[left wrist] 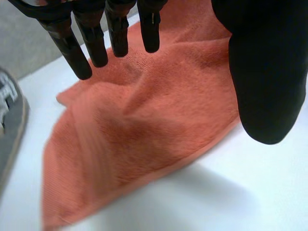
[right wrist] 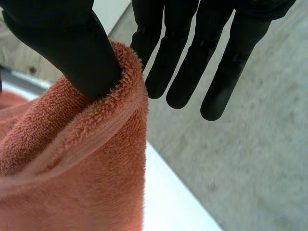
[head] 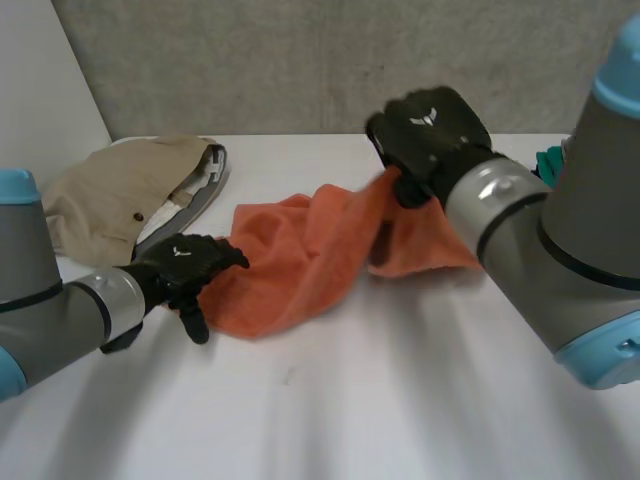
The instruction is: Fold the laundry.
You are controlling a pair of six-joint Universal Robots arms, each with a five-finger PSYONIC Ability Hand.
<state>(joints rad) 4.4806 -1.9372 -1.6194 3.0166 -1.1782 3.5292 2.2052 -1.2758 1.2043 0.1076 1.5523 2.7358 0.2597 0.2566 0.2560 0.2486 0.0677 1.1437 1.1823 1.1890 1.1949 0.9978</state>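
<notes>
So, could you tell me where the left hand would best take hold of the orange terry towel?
Probably the free hemmed corner of the orange terry towel nearest the open left hand, approached from the table's near side. That edge lies flat on the white table, while the right hand pinches the raised opposite end.
</notes>
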